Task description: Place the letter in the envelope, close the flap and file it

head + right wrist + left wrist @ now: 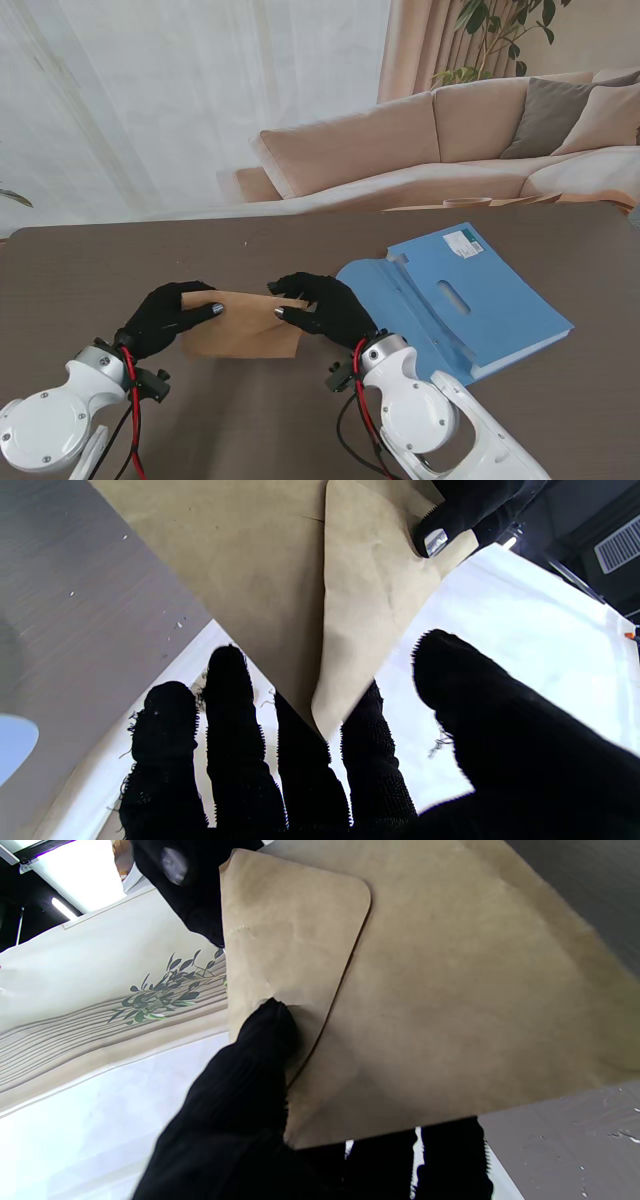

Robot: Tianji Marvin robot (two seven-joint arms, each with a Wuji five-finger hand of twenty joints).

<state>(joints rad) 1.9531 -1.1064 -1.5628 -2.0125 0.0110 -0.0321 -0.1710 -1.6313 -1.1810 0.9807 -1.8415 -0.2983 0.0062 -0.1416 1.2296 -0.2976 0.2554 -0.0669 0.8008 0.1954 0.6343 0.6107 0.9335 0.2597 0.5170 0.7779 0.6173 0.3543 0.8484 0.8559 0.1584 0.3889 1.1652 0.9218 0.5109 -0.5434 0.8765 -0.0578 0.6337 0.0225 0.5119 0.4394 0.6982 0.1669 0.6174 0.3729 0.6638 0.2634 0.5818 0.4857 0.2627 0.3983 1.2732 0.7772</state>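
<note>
1. A brown paper envelope (243, 325) is held between two black-gloved robot hands, near the front edge of a dark desk (100, 270); it is lifted off the desk.
2. The left hand (165, 315) pinches the envelope's left edge, thumb on top and fingers (450, 1160) beneath.
3. The right hand (325, 305) is letting go of the right edge, where the rounded flap (285, 930) lies folded over the body; its thumb is lifted clear of the flap while its other fingers (230, 740), slightly spread, support from behind.
4. No separate letter is visible, so it is probably already inside.
5. The flap looks closed or nearly so.
6. A blue folder (465, 300) lies open on the desk just right of the envelope. Filing appears to be what remains.
</note>
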